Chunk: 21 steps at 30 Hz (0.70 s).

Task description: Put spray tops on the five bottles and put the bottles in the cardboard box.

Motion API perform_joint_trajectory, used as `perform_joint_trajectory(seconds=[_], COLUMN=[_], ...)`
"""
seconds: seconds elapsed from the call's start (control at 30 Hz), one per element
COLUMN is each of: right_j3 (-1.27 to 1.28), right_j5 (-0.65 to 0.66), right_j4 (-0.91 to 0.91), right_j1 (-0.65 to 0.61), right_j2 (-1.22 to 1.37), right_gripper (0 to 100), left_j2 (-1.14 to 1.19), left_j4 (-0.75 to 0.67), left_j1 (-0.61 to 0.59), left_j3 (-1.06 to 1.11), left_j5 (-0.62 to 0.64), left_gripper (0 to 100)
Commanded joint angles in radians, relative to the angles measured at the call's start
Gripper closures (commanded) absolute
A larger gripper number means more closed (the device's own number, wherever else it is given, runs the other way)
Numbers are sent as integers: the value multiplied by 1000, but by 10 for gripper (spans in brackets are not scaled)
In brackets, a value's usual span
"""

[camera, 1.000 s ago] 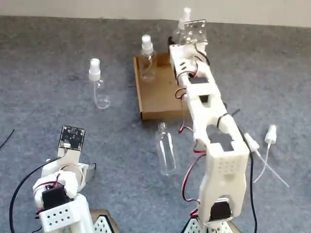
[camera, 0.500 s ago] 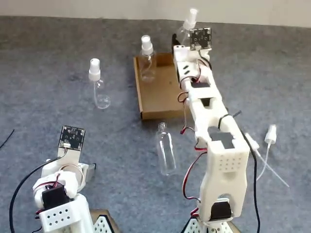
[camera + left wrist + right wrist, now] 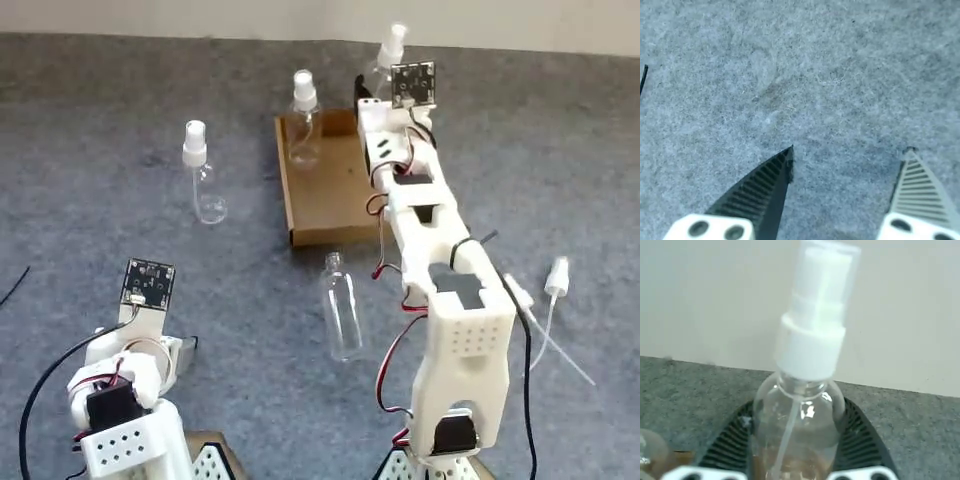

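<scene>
Counter [image 3: 790, 60] is seen beneath the left tool [image 3: 850, 150], spread open with nothing held. A capped bottle [image 3: 203, 185] is stood left of the cardboard box [image 3: 330, 205], a second bottle [image 3: 303, 125] inside it, an uncapped bottle [image 3: 340, 305] laid near it. A third bottle [image 3: 812, 340] is clenched in the right tool [image 3: 799, 409] near the box's far corner.

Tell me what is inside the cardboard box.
In the cardboard box, one spray-topped bottle stands at a far corner. The right arm covers the other side, so what lies there is hidden. The right gripper grips a second topped bottle near there.
</scene>
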Motion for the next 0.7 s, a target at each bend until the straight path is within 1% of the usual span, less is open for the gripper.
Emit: perform_joint_trajectory(seconds=[0.0,0.17,0.67], right_j3=[1,-4,2], right_j5=[-3,-2,-2], right_j4=[15,113,110], right_j1=[8,5,2], right_j2=[-18,-19,-18], right_gripper=[994,994,980], left_j2=[1,1,1], left_j4=[-20,-20,-20], left_j1=[12,12,12], left_j3=[21,21,21], left_j5=[-6,-6,-6], left_gripper=[698,698,698])
